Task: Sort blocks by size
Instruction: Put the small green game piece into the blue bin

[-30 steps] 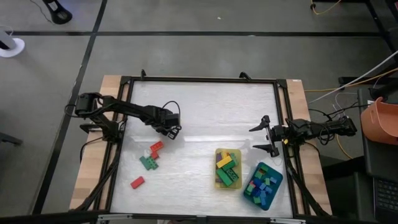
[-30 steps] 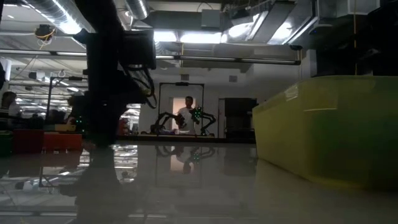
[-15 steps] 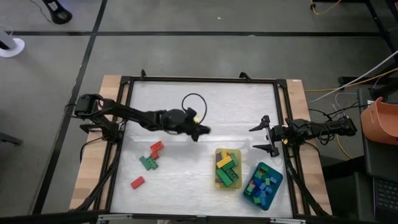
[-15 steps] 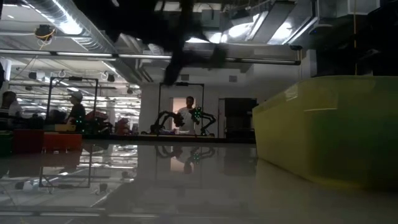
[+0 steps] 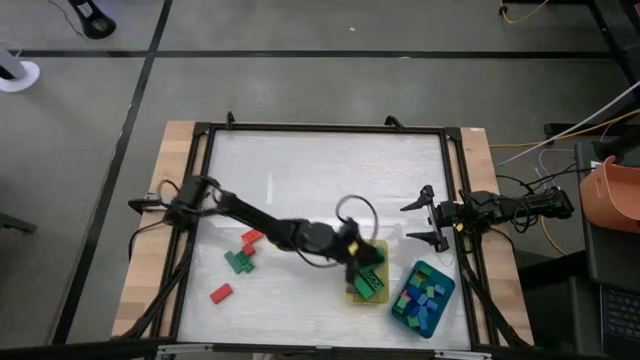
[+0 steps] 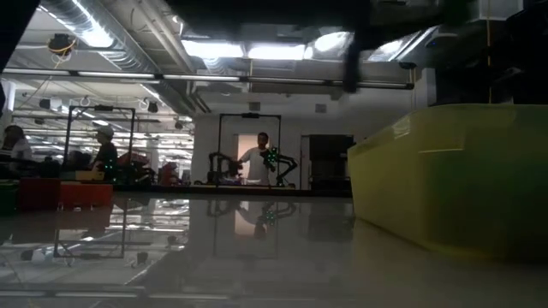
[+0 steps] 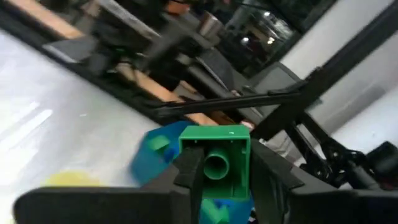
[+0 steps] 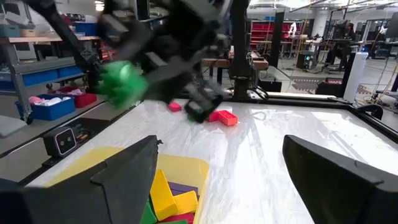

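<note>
My left gripper [image 5: 354,257] is shut on a green brick [image 7: 214,155] above the yellow tray [image 5: 352,293], which holds green, yellow and red bricks. The brick also shows as a green blur in the right wrist view [image 8: 121,84]. The teal tray [image 5: 441,285] beside it holds blue and green bricks. Three red bricks [image 5: 252,238] [image 5: 221,293] and some green ones [image 5: 239,262] lie loose on the table's left half. My right gripper [image 5: 427,215] waits open and empty at the table's right edge. My left gripper pinches the green brick between its two fingers, one on each of two opposite side walls [image 7: 239,163]. The brick's hollow underside with its round tube [image 7: 216,167] faces the wrist camera. The brick is lifted clear, above the yellow tray.
A black frame [image 5: 320,128] runs round the white table top. The far half of the table is bare. In the low view the yellow tray's wall [image 6: 454,180] stands at the right, and people show in the room behind.
My left gripper has swept from the table's left-middle toward the right and near edges, ending above the yellow tray. The arm has stretched out across the table. The loose bricks on the left have stayed put.
</note>
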